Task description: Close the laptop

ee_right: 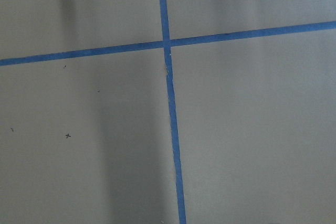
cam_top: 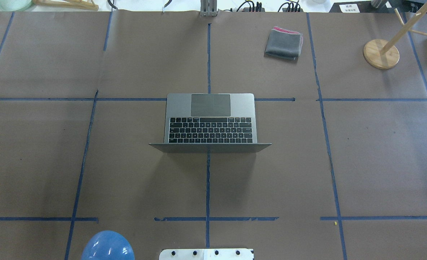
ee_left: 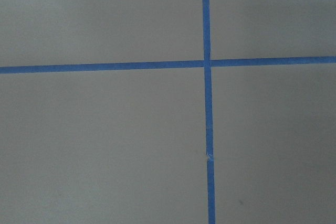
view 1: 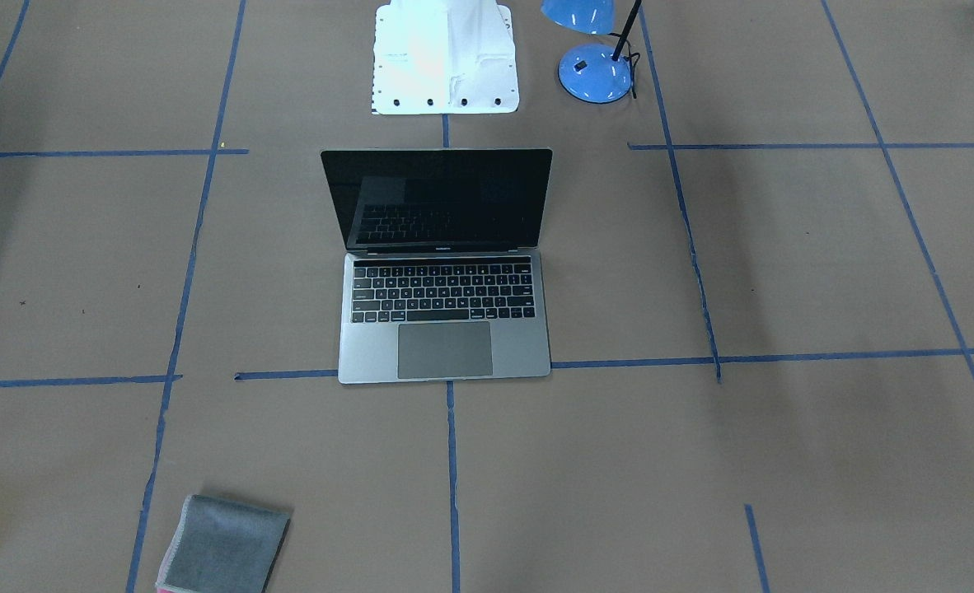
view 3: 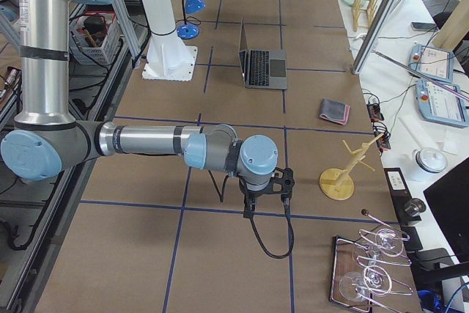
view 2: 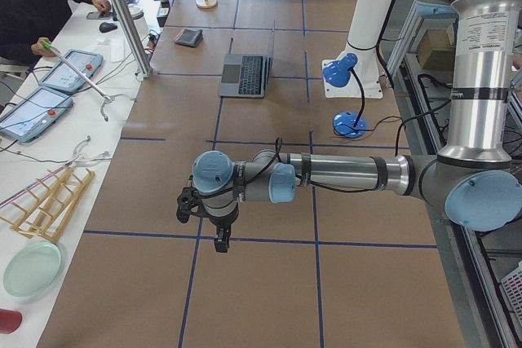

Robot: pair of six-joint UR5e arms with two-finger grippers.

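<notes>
The grey laptop (view 1: 444,350) stands open in the middle of the table, its black screen upright and its keyboard and trackpad showing. It also shows in the overhead view (cam_top: 177,108) and both side views (view 2: 238,79) (view 3: 277,68). My left gripper (view 2: 220,238) hangs over bare paper far from the laptop, at the table's left end. My right gripper (view 3: 265,207) hangs far from it at the right end. Both show only in the side views, and they are open. The wrist views show only brown paper and blue tape.
A blue desk lamp (view 1: 594,72) stands near the robot's white base (view 1: 446,58). A small grey folded cloth (cam_top: 284,44) lies on the far side. A wooden stand (cam_top: 381,53) is at the far right. An operator sits beside the table (view 2: 41,6).
</notes>
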